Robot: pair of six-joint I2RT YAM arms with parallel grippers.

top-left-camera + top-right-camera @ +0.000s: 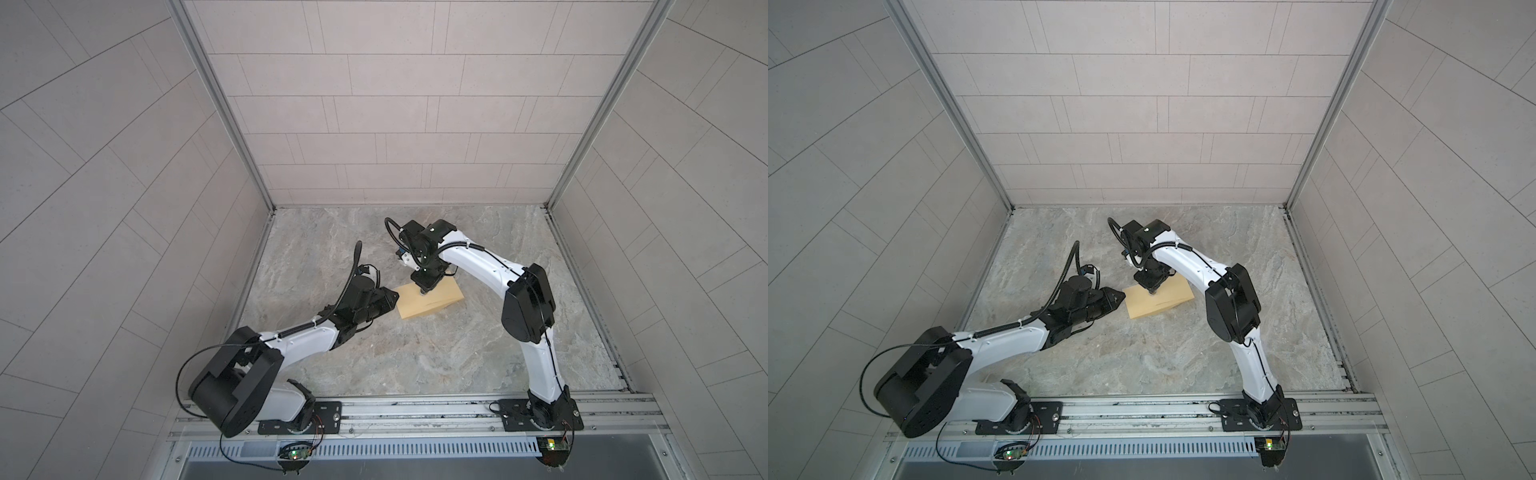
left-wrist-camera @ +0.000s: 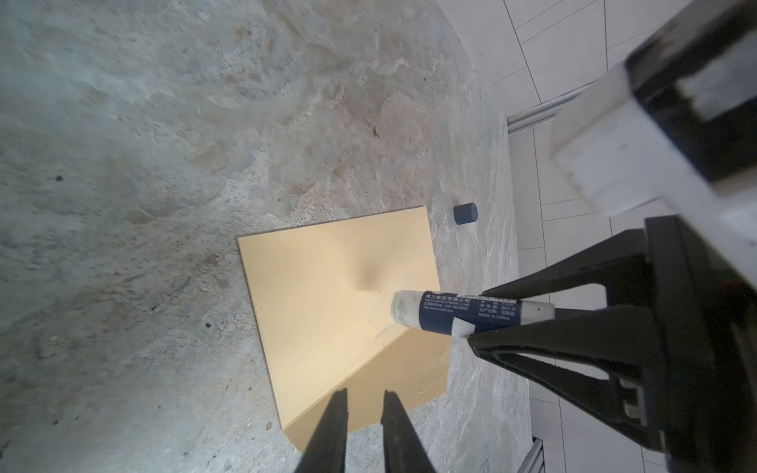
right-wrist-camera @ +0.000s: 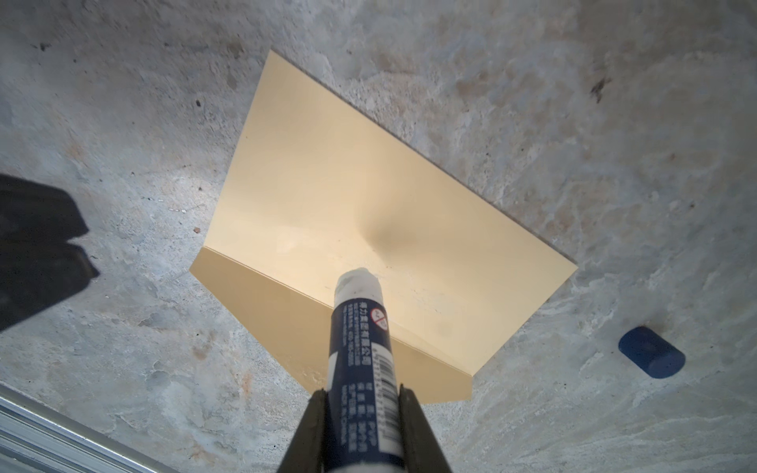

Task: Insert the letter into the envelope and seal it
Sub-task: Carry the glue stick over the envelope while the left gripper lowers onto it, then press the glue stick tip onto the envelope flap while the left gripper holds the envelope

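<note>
The yellow-tan envelope [image 1: 415,306] [image 1: 1142,306] [image 2: 327,286] [image 3: 348,184] lies flat on the marble table with its darker flap [image 2: 401,368] [image 3: 266,295] folded open. My right gripper [image 1: 424,289] [image 1: 1152,289] [image 2: 477,315] [image 3: 363,393] is shut on a dark blue glue stick [image 2: 450,313] [image 3: 360,348]. The stick's white tip hovers just above the envelope body beside the flap crease. My left gripper [image 1: 395,296] [image 1: 1122,296] [image 2: 365,394] hovers at the envelope's left end over the flap, its fingers a narrow gap apart with nothing between them. The letter is out of view.
A small blue cap [image 2: 465,213] [image 3: 651,353] lies on its side on the table just beyond the envelope's far end. Tiled walls enclose the table [image 1: 374,353] on three sides, and a metal rail [image 1: 415,409] runs along the front.
</note>
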